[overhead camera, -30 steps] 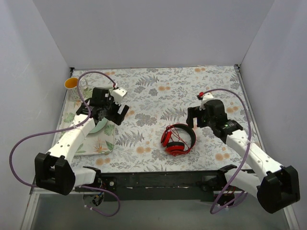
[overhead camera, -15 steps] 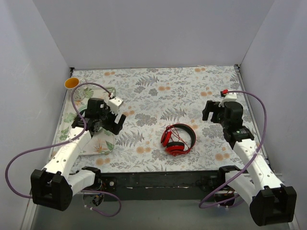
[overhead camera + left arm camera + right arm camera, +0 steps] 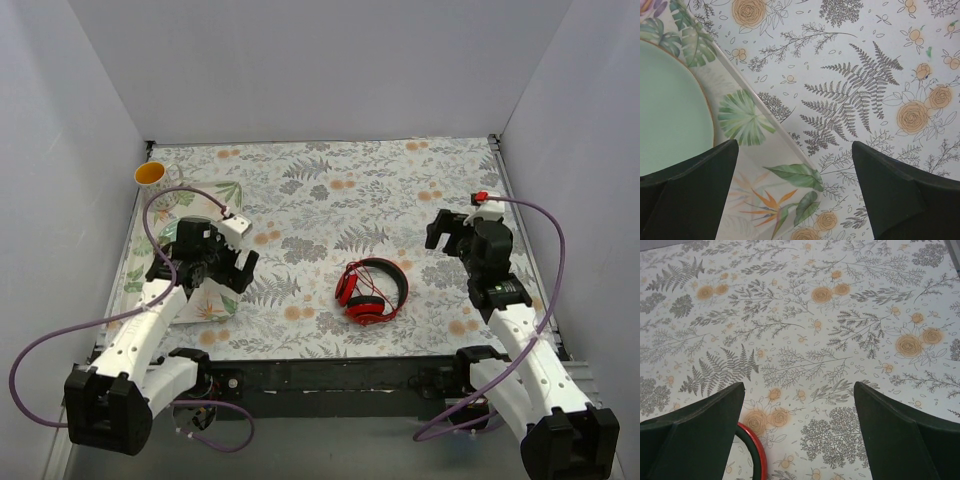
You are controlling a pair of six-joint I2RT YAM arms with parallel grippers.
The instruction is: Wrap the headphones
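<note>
The red over-ear headphones with black padding (image 3: 371,292) lie flat on the floral-printed counter (image 3: 330,190), between the arms and touched by neither. The left end effector (image 3: 794,150) hangs, fingers spread, over the edge of a leaf-printed tray (image 3: 747,117) carrying a pale green plate (image 3: 670,110). The right end effector (image 3: 799,387), likewise spread and holding nothing, hovers near the headphones' band.

Bright, soft, even light fills every view, without glare, and shadows are faint. The dark fingers of the left gripper (image 3: 794,145) and right gripper (image 3: 799,385) show little detail, while the tablecloth (image 3: 865,100) between and beyond them is sharp.
</note>
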